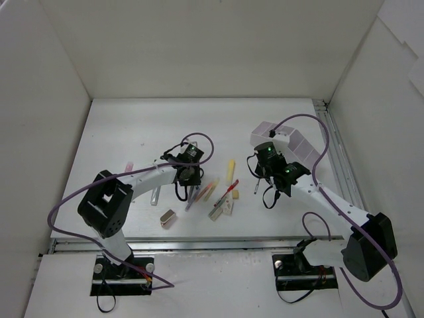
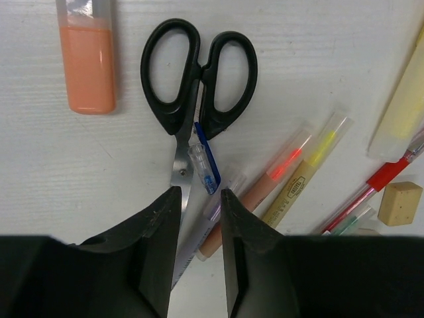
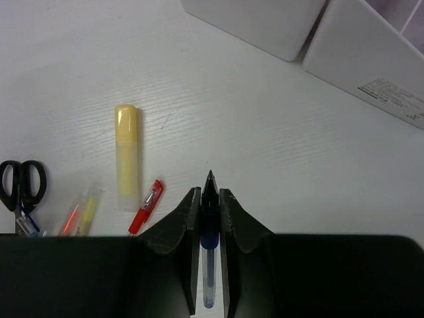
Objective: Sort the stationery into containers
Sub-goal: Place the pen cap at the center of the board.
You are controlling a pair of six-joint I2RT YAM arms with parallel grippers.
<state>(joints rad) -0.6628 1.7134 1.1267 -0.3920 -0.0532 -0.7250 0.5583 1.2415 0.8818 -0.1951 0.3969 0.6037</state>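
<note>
On the left, my left claw (image 2: 199, 193) hung spread over the pile, jaws straddling the scissors (image 2: 173, 119) blade and a blue-clipped pen (image 2: 207, 162) lying across it, nothing gripped there. The orange marker (image 2: 86, 63) lay to one side, slim highlighters (image 2: 298, 182) and an eraser (image 2: 402, 202) to the other, all unsorted on the table (image 2: 331, 53). Over to the right: right claw (image 3: 210, 195) pinched on a dark pen (image 3: 209, 238), tip poking out ahead, with the yellow marker (image 3: 126, 156) and red pen (image 3: 147, 205) on the table to its left. The tray (image 3: 371, 59) sat ahead and to the right, well apart. I judged this the carry step: next, swing to the tray, line the pen up along a compartment, then let go
</note>
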